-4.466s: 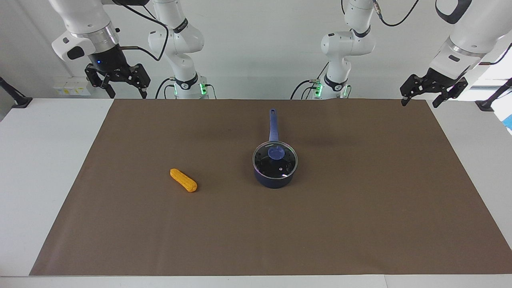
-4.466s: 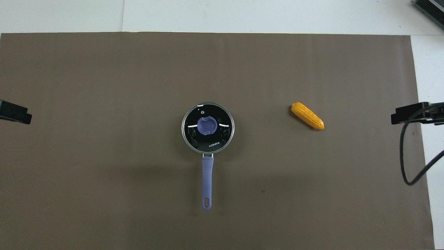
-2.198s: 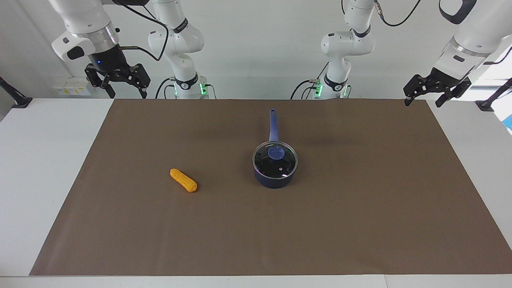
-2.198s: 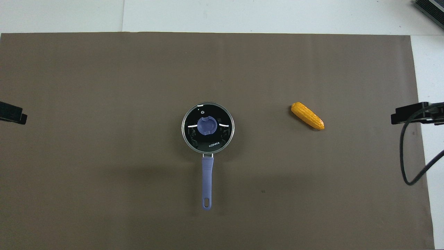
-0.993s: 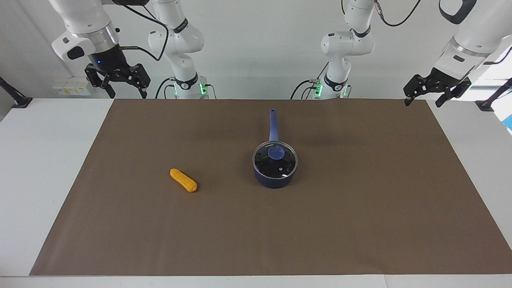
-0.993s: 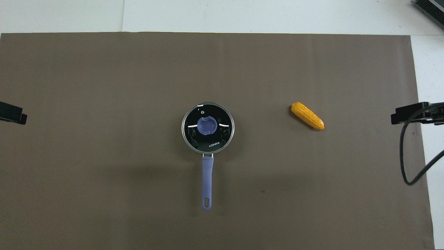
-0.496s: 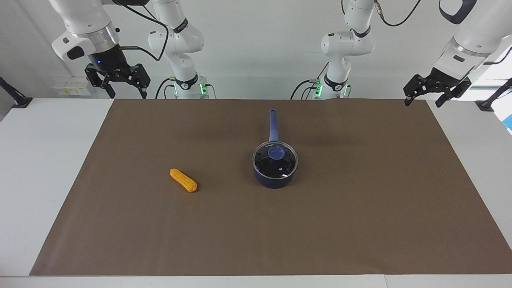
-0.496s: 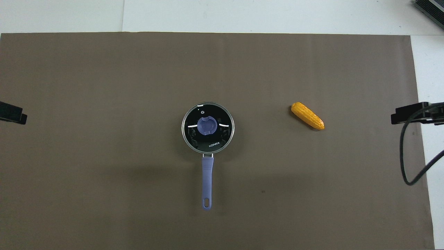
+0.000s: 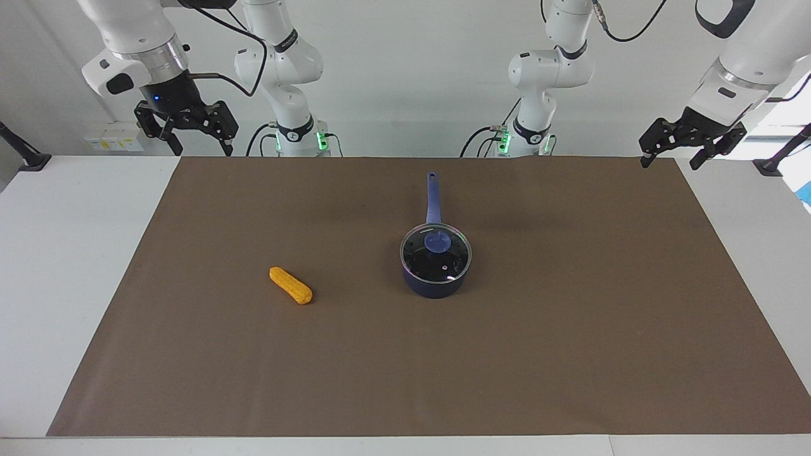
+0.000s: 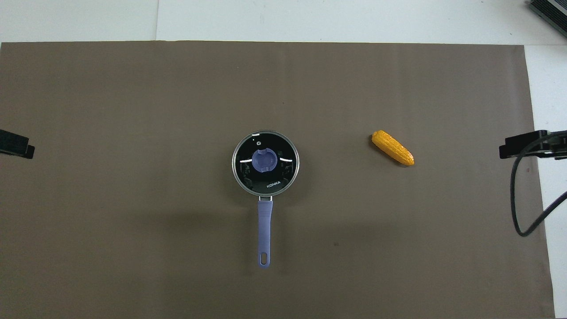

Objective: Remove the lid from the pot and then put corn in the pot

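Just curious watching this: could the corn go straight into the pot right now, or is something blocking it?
The lid sits on the pot, closing it. The corn lies apart on the mat, toward the right arm's end.

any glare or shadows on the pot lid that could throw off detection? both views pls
Overhead view: the lid shows small white glints on its glass, the knob still clear; a faint shadow lies on the mat near the pot handle. Facing view: one bright speck on the lid; the corn casts only a small shadow.
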Available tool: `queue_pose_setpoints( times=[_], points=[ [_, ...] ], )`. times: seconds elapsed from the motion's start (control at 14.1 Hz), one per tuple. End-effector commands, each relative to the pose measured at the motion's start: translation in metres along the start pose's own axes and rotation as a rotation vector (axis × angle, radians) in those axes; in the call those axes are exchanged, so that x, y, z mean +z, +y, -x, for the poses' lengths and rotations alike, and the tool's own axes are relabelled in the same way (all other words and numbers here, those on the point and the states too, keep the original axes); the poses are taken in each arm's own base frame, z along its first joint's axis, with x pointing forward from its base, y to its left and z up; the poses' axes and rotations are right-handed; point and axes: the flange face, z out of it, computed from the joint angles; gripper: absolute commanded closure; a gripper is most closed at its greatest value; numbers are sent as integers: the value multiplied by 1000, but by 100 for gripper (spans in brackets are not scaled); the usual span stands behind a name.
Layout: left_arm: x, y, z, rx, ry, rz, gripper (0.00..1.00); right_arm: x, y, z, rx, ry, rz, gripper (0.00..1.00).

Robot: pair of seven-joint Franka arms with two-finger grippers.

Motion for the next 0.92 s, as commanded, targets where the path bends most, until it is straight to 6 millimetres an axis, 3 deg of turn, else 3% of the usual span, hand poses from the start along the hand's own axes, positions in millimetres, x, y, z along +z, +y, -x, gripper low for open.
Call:
queue_pose_setpoints(
  times=[0.0,0.35,0.64,0.85],
  points=[
    [-4,9,1,18,5,-8,0,-3,1,2,15,-8,-15,0],
    [-3,52,-2,82,9,-11,0,-3,0,2,13,-8,-15,0],
    [30,118,-17,30,32,-14,0,-3,0,2,12,-9,-15,0],
    [38,141,-19,41,32,-13,0,-2,0,2,9,-14,-14,0]
  ],
)
